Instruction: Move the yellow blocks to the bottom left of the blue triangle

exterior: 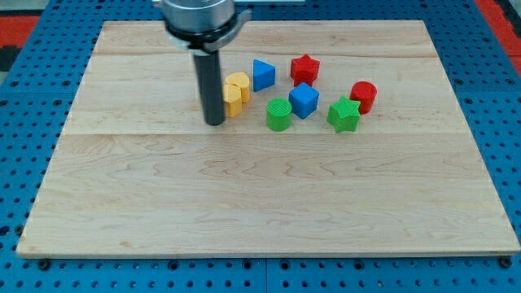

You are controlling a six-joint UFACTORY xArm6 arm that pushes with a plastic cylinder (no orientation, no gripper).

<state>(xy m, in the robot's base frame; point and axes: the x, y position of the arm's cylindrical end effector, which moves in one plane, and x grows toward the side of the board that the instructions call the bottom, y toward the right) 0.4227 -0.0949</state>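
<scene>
A pale wooden board (260, 195) with visible grain and a smooth, lightly satin finish lies on a blue perforated surface (496, 73). My tip (214, 122) ends a dark, matt rod below a grey metallic collar (199, 16). Just to its right, the yellow blocks (236, 93) look like ridged, matt plastic, as do the blue triangle (262, 74), red star (304, 68), blue cube (304, 100), green cylinder (278, 114), green star (343, 115) and red cylinder (363, 96).

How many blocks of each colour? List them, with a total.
Yellow blocks: 2
Blue blocks: 2
Red blocks: 2
Green blocks: 2
Total: 8
My tip sits close beside the yellow blocks, on the view's left.
</scene>
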